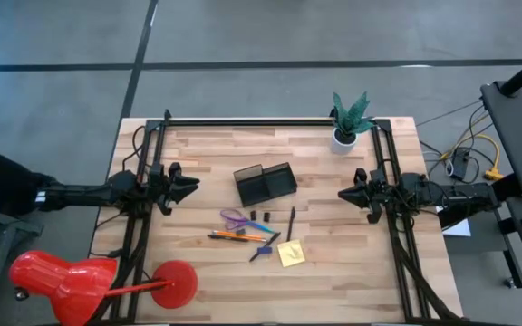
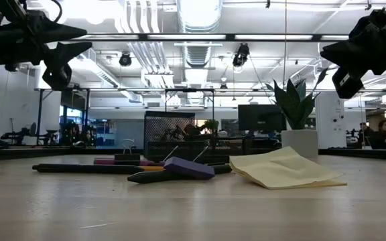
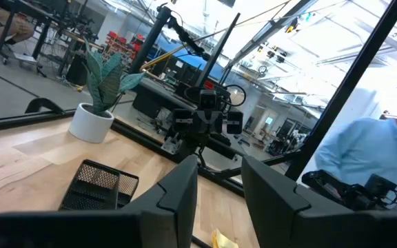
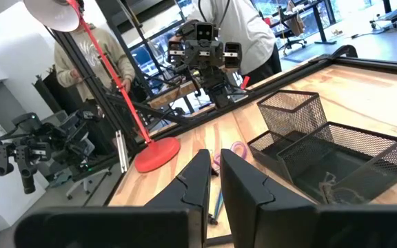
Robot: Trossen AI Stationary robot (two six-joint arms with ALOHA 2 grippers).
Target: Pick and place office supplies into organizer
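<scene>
Organizer, black mesh, at the middle of the wooden counter. In front of it lie purple-handled scissors, orange pencil, black pen, blue pen and yellow sticky-note pad. Left hand, fingers spread and holding nothing, hovers at the counter's left side. Right hand, fingers pressed nearly together and empty, hovers at the right side.

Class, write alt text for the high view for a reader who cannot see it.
Seen from above, a black mesh organizer sits mid-table with scissors, pens and a yellow sticky-note pad scattered just in front. The left gripper and right gripper hover at either side, holding nothing.
</scene>
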